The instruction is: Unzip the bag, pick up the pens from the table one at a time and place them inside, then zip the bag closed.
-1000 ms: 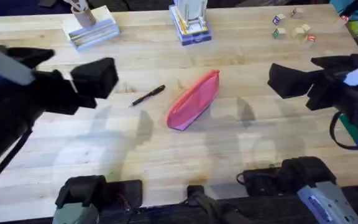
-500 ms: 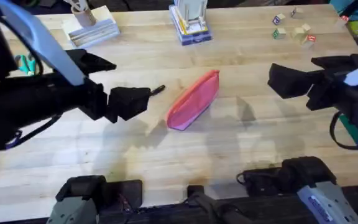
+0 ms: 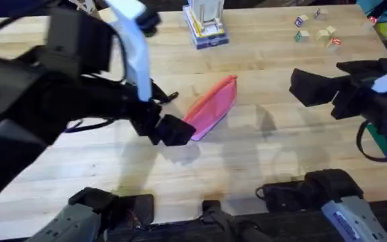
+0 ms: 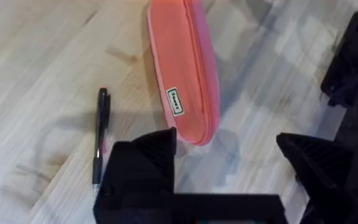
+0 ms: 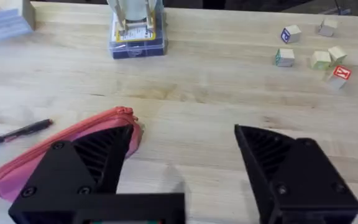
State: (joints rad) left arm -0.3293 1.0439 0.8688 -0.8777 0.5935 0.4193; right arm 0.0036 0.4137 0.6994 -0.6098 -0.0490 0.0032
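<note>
Pink bag (image 3: 210, 107) lies diagonal | pen (image 4: 100, 138) alongside | both arms' jaws spread, empty

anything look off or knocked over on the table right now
Nothing stands out. The pink bag lies flat and diagonal on the table, not yet unzipped, with the black pen beside it. The left gripper is open at the bag's near end.

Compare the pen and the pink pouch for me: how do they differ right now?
The pen is thin, black and rigid-looking; the pink pouch is wide, soft and much longer. The pen lies clear of the left gripper, while the pouch's near end sits right at the open fingers. Both lie flat on the table, side by side and not touching; the pouch looks zipped.
</note>
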